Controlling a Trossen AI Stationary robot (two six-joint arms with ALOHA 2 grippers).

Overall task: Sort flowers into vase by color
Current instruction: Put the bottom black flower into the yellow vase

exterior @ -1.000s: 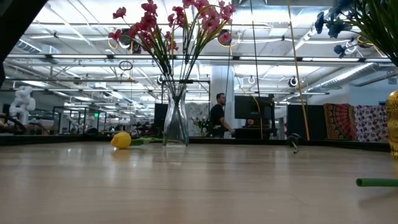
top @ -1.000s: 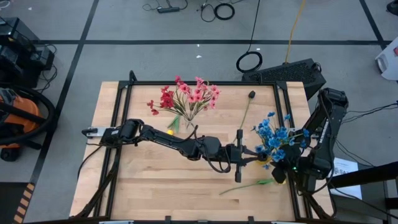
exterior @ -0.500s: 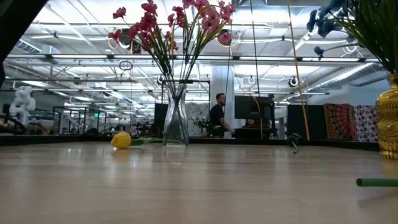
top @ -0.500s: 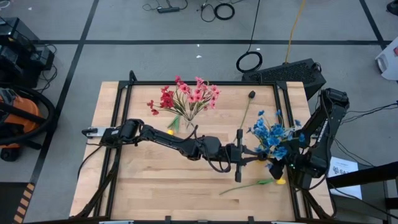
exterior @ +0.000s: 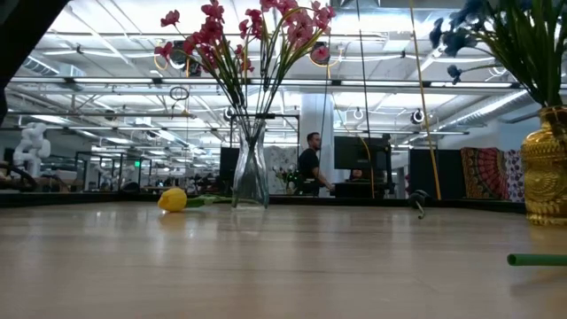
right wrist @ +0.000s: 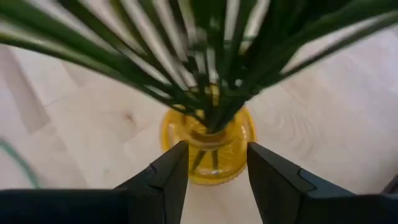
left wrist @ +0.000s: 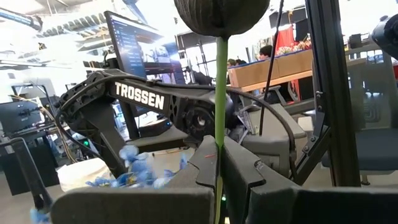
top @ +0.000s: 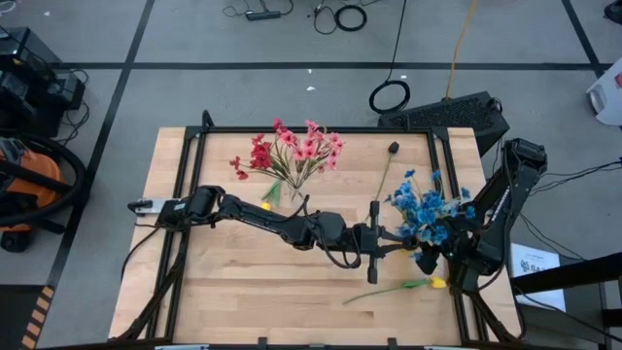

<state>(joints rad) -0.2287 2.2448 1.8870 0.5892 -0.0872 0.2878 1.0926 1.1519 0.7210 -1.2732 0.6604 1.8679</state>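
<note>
My left gripper [top: 381, 238] hangs over the table's middle, shut on the long green stem of the dark bud flower [left wrist: 219, 12]. That bud [top: 394, 148] shows above the gripper's fingertips. A yellow vase [right wrist: 208, 146] holding blue flowers [top: 426, 209] stands on its base at the right [exterior: 545, 173]. My right gripper [right wrist: 216, 155] is open, with one finger on either side of the vase's near side, and I see no touch. A glass vase [exterior: 251, 173] of red and pink flowers [top: 296, 151] stands far left. My left gripper pinches the dark bud flower's stem [left wrist: 217, 155] between its two fingers [left wrist: 239, 168], well below the bud. The fingers come about level from the table's left and lie across the stem. The stem rises out of the hold, bud end up, clear of the table.
A yellow-bud flower [top: 403, 287] lies on the wood near the right front, and its green stem [exterior: 536, 260] shows in the low view. Another yellow bud [exterior: 173, 199] lies beside the glass vase. A black frame [top: 292, 129] rims the table. Bare wood lies at the left front.
The yellow vase with the blue flowers has shifted a little toward the table's left and now stands farther inside the low view. My right arm has moved slightly toward the far edge, uncovering the yellow bud that lies on the table.
</note>
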